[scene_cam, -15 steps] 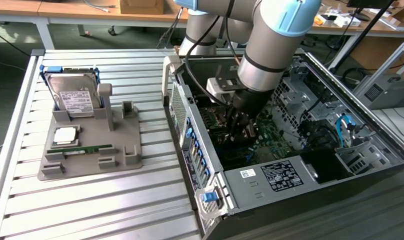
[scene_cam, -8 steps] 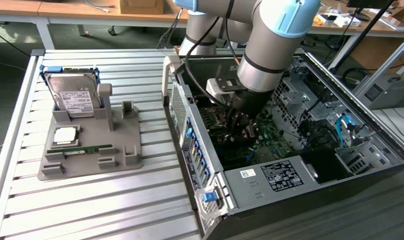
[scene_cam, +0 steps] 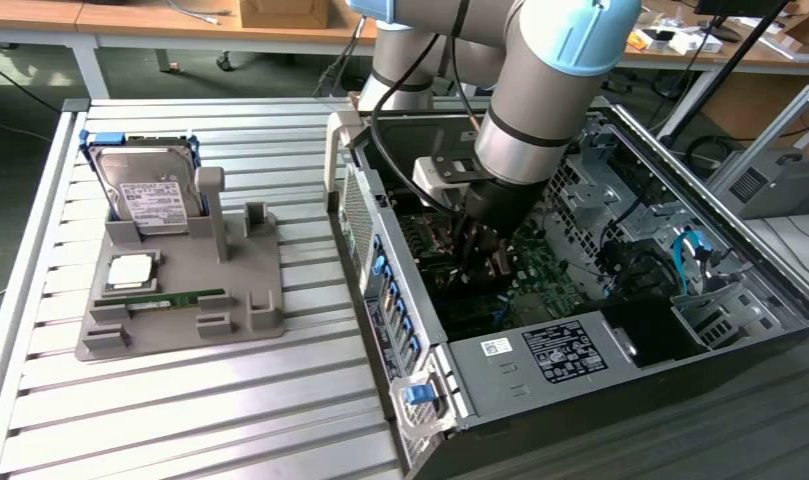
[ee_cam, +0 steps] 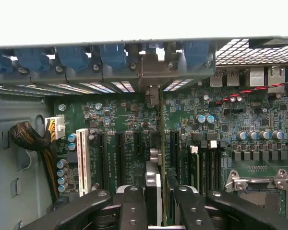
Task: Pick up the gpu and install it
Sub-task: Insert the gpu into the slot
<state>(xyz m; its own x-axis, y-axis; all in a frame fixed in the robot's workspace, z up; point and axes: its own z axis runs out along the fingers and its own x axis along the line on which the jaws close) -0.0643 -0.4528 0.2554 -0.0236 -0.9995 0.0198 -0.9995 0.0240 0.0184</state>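
Observation:
The gpu [ee_cam: 161, 139] shows edge-on in the wrist view as a thin upright card, with its silver bracket [ee_cam: 152, 72] up against the case's slotted rear wall. My gripper [ee_cam: 161, 194] is shut on it, one black finger [ee_cam: 134, 203] on each face. The card's lower edge stands over the dark expansion slots of the green motherboard [ee_cam: 120, 120]; whether it sits fully in a slot is hidden. In the exterior view my gripper [scene_cam: 491, 255] reaches down inside the open computer case [scene_cam: 564, 350] with the dark gpu [scene_cam: 500, 270] between its fingers.
A grey holder [scene_cam: 177, 300] on the slatted table at the exterior view's left carries a silver hard drive [scene_cam: 151, 195], a processor chip [scene_cam: 131, 270] and a green memory stick [scene_cam: 164, 298]. Inside the case are a white slot [ee_cam: 83, 160], a sleeved cable bundle [ee_cam: 31, 139] and blue latches [ee_cam: 72, 57].

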